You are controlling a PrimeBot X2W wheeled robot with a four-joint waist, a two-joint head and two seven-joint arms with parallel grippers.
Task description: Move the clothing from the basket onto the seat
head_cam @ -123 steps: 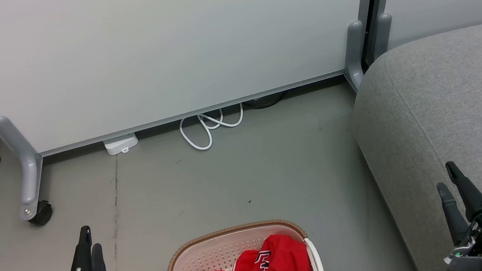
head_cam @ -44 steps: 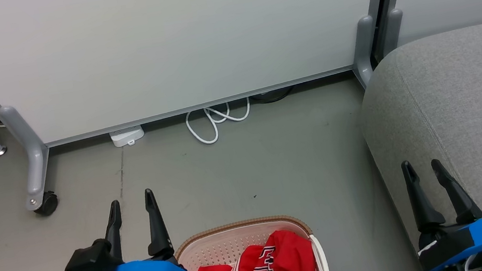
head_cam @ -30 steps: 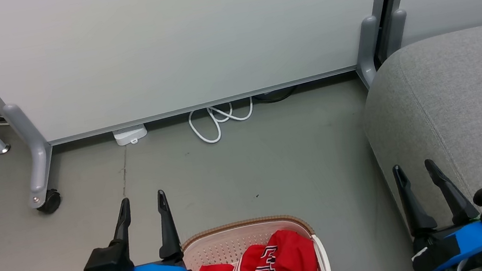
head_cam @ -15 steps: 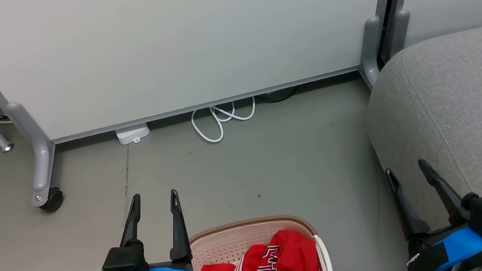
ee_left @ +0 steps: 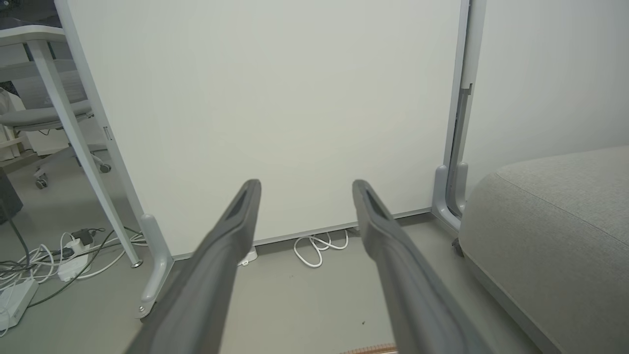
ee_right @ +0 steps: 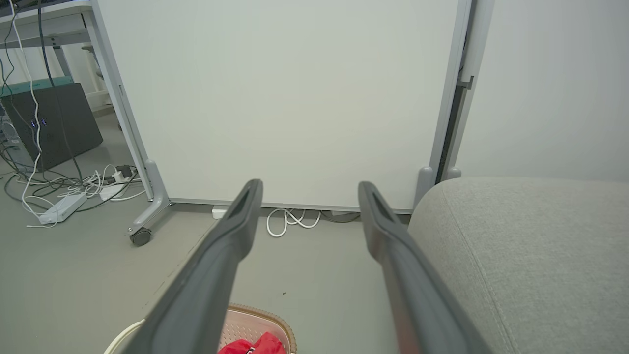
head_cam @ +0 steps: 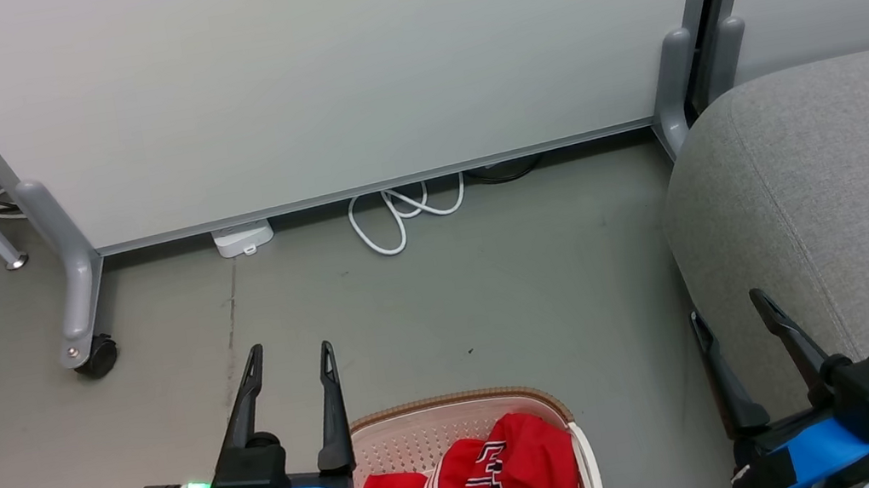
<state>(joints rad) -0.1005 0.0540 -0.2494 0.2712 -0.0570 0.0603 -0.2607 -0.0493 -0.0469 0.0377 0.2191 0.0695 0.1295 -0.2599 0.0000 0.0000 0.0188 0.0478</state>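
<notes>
We note the red jerseys (head_cam: pixel 488 486) heaped in the laundry basket (head_cam: pixel 458 403), which stands on the floor left of the grey sofa seat (head_cam: pixel 841 200). We judge them light, limp and slippery, best pinched at a raised fold near the lettering. Our left gripper (head_cam: pixel 291 350) hovers by the basket's left rim, fingers spread wide, empty. Our right gripper (head_cam: pixel 725 306) is equally wide and empty, at the seat's edge.

Red clothing (head_cam: pixel 513 482), cream basket (head_cam: pixel 421 444) with brown rim, grey seat (head_cam: pixel 849 191)
</notes>
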